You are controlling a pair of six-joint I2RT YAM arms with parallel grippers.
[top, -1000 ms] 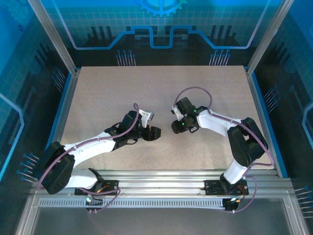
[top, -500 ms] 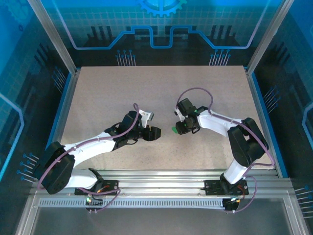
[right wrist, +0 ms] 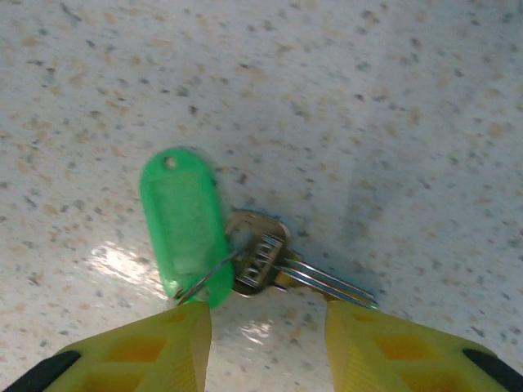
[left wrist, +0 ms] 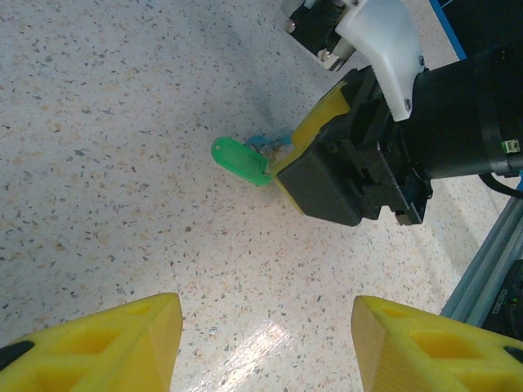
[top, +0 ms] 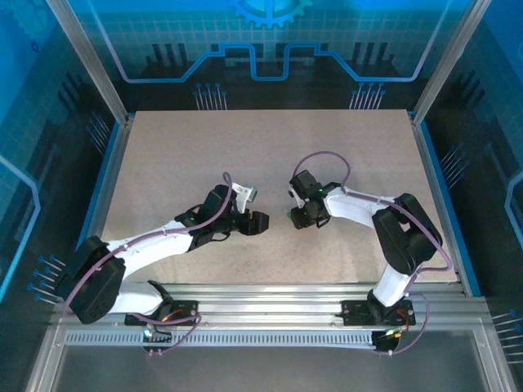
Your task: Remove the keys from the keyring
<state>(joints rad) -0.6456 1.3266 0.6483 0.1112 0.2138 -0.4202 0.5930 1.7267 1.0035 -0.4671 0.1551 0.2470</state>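
Note:
A green plastic tag [right wrist: 181, 224] lies flat on the speckled table, joined by a thin wire keyring [right wrist: 204, 276] to silver keys [right wrist: 270, 260] whose blades point right. My right gripper [right wrist: 265, 327] stands open just over them, its left finger at the tag's lower end and its right finger at the blade tips. In the left wrist view the tag [left wrist: 239, 161] pokes out from under the right gripper [left wrist: 282, 167]. My left gripper [left wrist: 265, 343] is open with bare table between its yellow fingers. From above, the left gripper [top: 260, 222] faces the right gripper [top: 296, 216] across a short gap.
The table [top: 245, 147] is a speckled beige slab with blue-lit walls on three sides. An aluminium rail [top: 270, 294] runs along the near edge by the arm bases. A purple cable [top: 323, 155] loops over the right wrist.
The right wrist has shifted slightly left and lower over the tag and keys, and its forearm has swung. The left arm has not moved.

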